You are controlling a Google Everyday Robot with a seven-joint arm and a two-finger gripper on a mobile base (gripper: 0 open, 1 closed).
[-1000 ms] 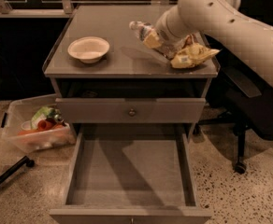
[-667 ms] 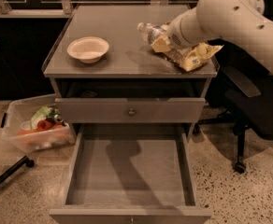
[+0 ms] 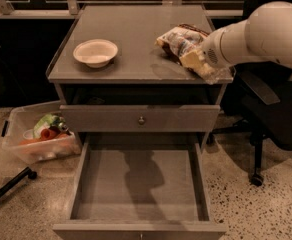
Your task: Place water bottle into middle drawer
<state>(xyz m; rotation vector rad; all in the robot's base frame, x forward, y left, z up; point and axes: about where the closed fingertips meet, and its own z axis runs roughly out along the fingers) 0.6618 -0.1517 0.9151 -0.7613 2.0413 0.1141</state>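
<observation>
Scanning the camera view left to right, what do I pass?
Plastic bin on the floor → bowl → snack bags, with the gripper at them → office chair.

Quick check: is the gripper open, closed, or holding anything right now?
The gripper: closed; whether it holds anything cannot be told. It is in among the snack bags on the right side of the cabinet top.
</observation>
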